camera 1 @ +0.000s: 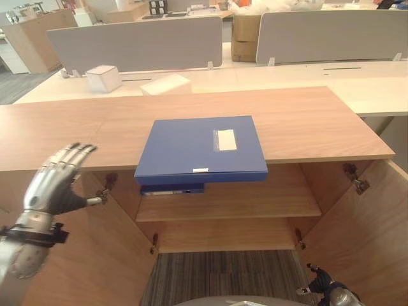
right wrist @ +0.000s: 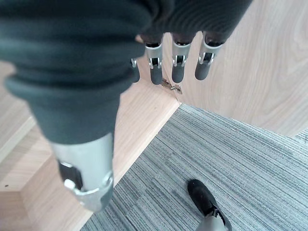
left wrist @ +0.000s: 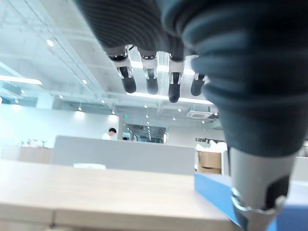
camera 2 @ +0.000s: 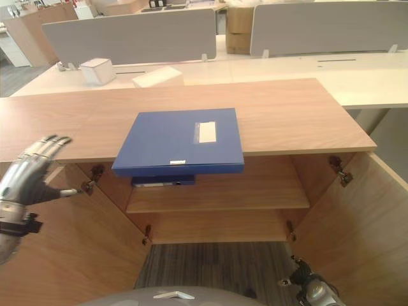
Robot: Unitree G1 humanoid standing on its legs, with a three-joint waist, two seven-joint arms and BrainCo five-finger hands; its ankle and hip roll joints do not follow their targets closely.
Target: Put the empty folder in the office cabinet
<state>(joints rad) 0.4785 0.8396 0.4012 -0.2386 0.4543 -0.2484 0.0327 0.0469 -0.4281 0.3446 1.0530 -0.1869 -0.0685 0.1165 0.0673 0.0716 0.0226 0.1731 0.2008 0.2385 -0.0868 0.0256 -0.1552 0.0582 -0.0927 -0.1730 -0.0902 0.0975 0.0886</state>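
Blue folder [camera 1: 199, 150] lying flat on the wooden top of the office cabinet [camera 1: 306, 124], front edge overhanging the open compartment; white label on its cover, small white tag on its front edge. Not yet in either hand. Directly beneath, on the upper shelf [camera 1: 255, 203], a second blue item [camera 1: 172, 189], partly hidden under the overhang, its kind not clear. Lower compartment below that shelf, bare as far as visible. Both cabinet doors swung wide: left door [camera 1: 95, 255] and right door [camera 1: 370, 229], hinges showing at the inner walls.

Left hand [camera 1: 54, 182] raised beside the cabinet's left front edge, well apart from the folder, fingers straight and spread, holding nothing; confirmed in the left wrist view, fingers [left wrist: 151, 79] extended above the bench top. Right hand [camera 2: 306, 287] low near the carpet [camera 1: 223, 274] by the right door, fingers [right wrist: 178, 65] relaxed and straight, likewise empty.

Behind the cabinet, a pale bench [camera 1: 319, 76] carrying a small white box [camera 1: 103, 78] and a flat white packet [camera 1: 166, 84], with grey divider screens [camera 1: 137, 43] beyond.

Step in hand, as judged: doors open, reach toward the folder just beginning. Next move calls for bringing the left hand across to the overhanging edge, closing on it, perhaps with right-hand support, then lowering and sliding it level onto a shelf without catching the shelf's front lip.
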